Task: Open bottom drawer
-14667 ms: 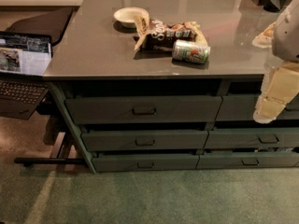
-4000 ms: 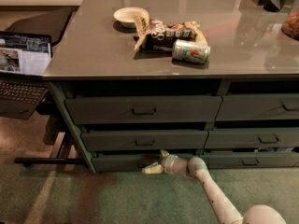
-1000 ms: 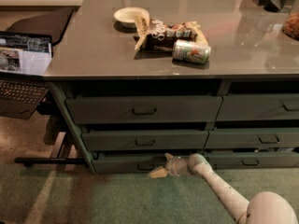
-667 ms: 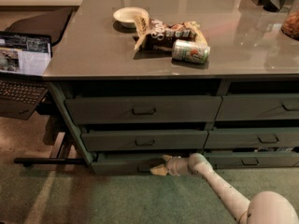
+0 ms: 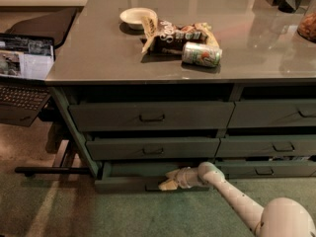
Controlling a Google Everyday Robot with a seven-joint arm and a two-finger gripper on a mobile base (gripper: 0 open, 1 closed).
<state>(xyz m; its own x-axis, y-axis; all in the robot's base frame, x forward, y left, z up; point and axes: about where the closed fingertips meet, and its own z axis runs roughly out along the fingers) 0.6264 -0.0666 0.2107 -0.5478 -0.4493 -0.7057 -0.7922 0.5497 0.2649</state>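
Down low, the claw (image 5: pixel 166 184) touches the bottom drawer (image 5: pixel 123 184), grip unclear, laptop (image 5: pixel 23 78) well left.

Dim shadow, gripper (image 5: pixel 166 183) at bottom drawer (image 5: pixel 123 183)

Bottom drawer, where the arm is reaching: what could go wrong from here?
The pincer sits at the small handle of the bottom drawer and might slip off. The arm comes in slanted, not straight on, so the pull could skew and jam the drawer. A jolt might roll the can lying sideways on the tabletop.
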